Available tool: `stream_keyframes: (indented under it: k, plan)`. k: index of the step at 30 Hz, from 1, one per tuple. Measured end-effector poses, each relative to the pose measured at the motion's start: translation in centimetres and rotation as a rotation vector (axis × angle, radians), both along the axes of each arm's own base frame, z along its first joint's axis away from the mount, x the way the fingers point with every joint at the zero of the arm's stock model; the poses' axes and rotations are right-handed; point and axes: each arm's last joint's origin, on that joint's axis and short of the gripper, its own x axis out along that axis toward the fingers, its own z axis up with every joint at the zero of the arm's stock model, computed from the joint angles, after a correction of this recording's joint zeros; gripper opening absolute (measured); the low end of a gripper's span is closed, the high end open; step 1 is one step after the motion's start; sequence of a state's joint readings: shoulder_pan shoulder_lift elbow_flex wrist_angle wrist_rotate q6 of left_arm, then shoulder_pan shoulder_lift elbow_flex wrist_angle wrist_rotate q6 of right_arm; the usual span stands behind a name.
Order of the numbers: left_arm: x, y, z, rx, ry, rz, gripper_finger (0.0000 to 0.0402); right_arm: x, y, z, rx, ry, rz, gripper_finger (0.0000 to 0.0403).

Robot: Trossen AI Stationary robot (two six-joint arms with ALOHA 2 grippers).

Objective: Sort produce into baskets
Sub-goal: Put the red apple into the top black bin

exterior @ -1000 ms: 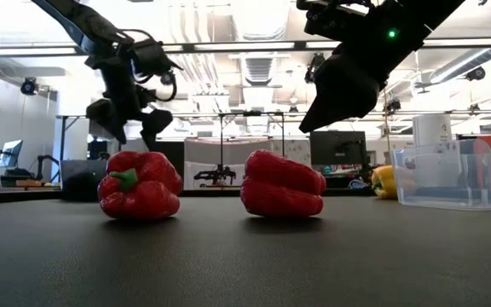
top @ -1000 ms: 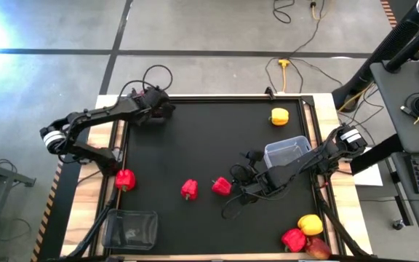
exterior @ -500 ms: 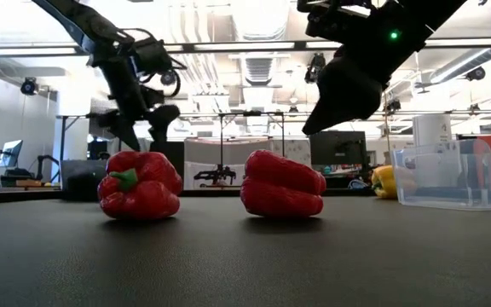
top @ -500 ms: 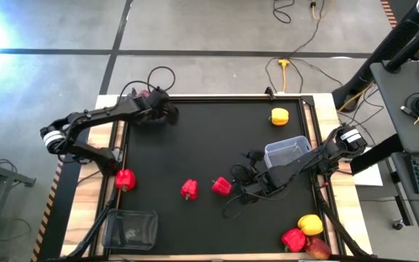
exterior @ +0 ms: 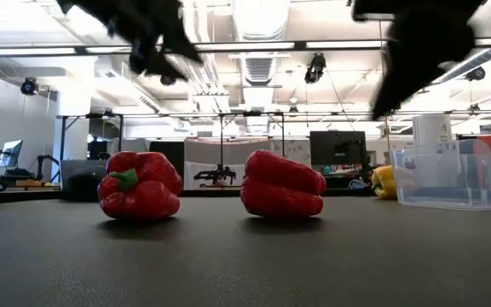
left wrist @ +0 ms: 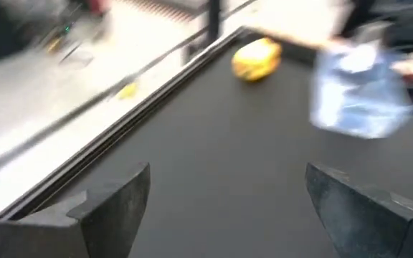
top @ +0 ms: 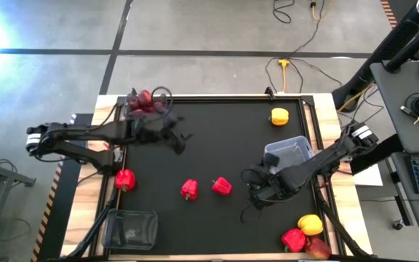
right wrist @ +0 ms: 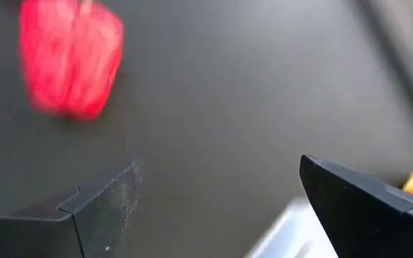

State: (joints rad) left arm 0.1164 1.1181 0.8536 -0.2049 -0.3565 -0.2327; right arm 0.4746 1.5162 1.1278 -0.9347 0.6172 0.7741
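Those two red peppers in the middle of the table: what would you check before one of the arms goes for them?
1. Right gripper open and empty: ok; its fingers stand wide apart in its wrist view.
2. Left gripper open and empty: ok.
3. Two red peppers free to grab: ok; they lie apart, nothing on them.
4. Clear tub ready for produce: ok; upright beside the right arm, looks empty.
5. Near-left tub empty: ok.
6. Maroon fruit at the far-left corner in a tub: cannot tell.
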Motion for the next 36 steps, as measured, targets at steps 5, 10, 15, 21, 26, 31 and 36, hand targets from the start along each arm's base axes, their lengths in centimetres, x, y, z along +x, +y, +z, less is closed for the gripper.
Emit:
stream_keyframes:
  k: [5,10,15,21,26,31,36]
  plan:
    - [1.8,-4.5,0.2,0.072,-0.104,-0.219,0.0354,-2.0,1.4,0.7,0.324,0.378,-0.140,0.0368]
    - [4.0,-8.7,-0.8,0.138,-0.169,-0.387,0.0354,-3.0,5.3,2.5,0.538,0.445,-0.241,0.0368]
    - [5.3,-12.4,-2.2,0.132,-0.229,-0.493,0.0354,-5.0,9.3,3.8,0.614,0.512,-0.291,0.0368]
    - [5.6,-14.9,-3.8,0.112,-0.208,-0.562,0.0354,-8.2,13.7,1.8,0.695,0.778,-0.416,0.0368]
    - [5.5,-15.4,-3.8,0.078,-0.224,-0.559,0.0354,-8.7,15.9,-0.3,0.722,0.909,-0.464,0.0368]
    - [5.2,-16.2,-3.9,0.056,-0.224,-0.581,0.0354,-9.0,17.7,-2.2,0.733,0.924,-0.432,0.0368]
    - [4.9,-16.9,-3.9,0.053,-0.221,-0.606,0.0354,-9.0,18.2,-3.5,0.710,0.948,-0.401,0.0368]
